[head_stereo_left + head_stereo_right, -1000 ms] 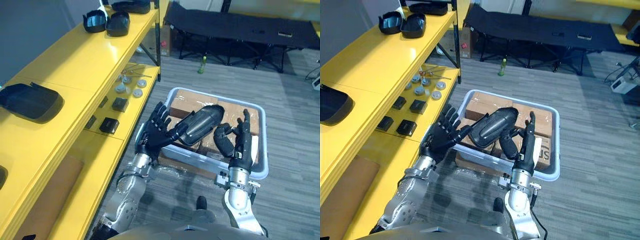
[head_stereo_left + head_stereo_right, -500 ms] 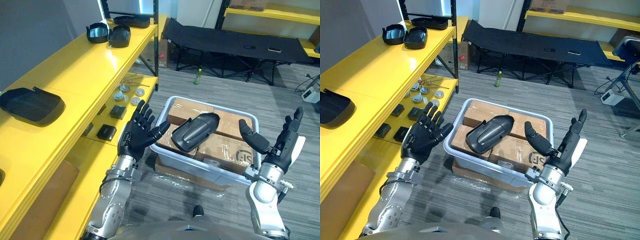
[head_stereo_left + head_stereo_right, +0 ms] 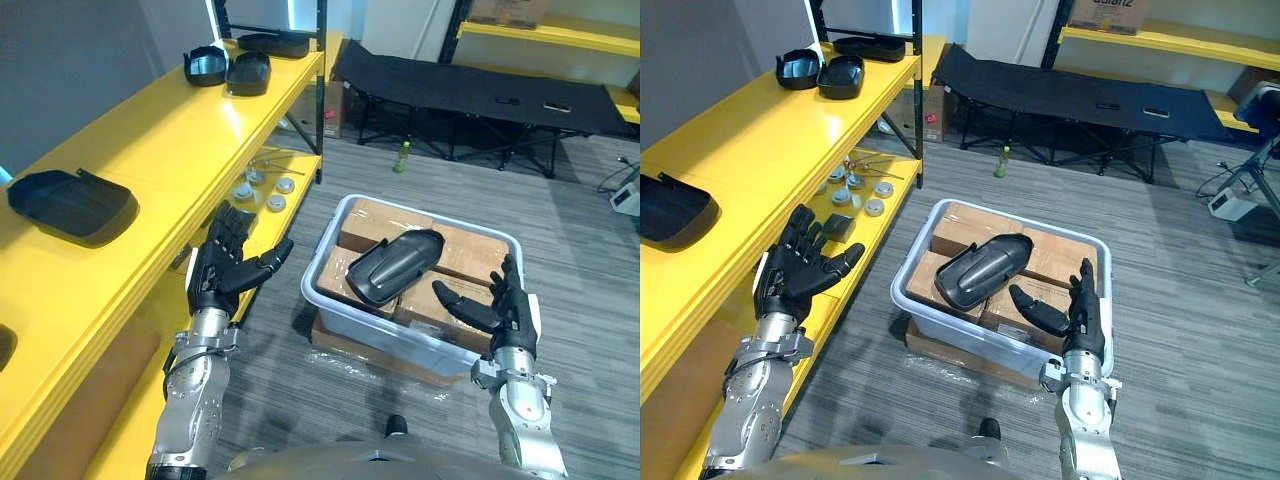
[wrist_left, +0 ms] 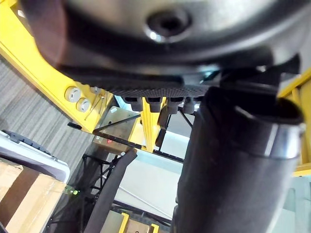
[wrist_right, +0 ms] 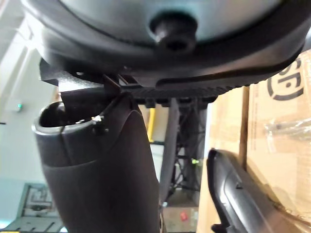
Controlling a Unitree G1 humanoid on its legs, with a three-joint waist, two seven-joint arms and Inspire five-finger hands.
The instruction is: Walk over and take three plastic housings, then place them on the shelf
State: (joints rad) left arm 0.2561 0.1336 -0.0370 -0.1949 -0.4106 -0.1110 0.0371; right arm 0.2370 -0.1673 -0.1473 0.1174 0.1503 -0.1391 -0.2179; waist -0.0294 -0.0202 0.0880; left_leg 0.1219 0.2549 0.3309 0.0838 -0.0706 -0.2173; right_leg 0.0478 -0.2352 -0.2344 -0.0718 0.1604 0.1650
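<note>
A: Fingers first. What are the hands doing?

B: The left hand [image 3: 225, 268] has its fingers straight and spread with nothing in them, raised in front of the shelf [image 3: 150, 140]. The right hand [image 3: 497, 308] is empty too, fingers straight and thumb out, over the near right rim of the bin [image 3: 318, 298].

A: And the housing?

B: One housing [image 3: 392, 267] lies in the bin between the hands, and neither touches it. It is a glossy black shell, long and rounded, resting on film-wrapped cardboard boxes [image 3: 375, 225]. The bin is pale plastic with rounded corners and sits on a flat carton [image 3: 350, 345].

A: What is around it?

B: The shelf is glossy yellow. On top there are two near shells [image 3: 72, 203] and three far shells [image 3: 250, 72], all dark. The lower board holds about five round metal discs [image 3: 268, 203] and small black blocks [image 3: 837, 227]. Behind stands a black folding cot [image 3: 480, 85], with one green bottle [image 3: 403, 155] on the grey plank floor [image 3: 580, 230].
</note>
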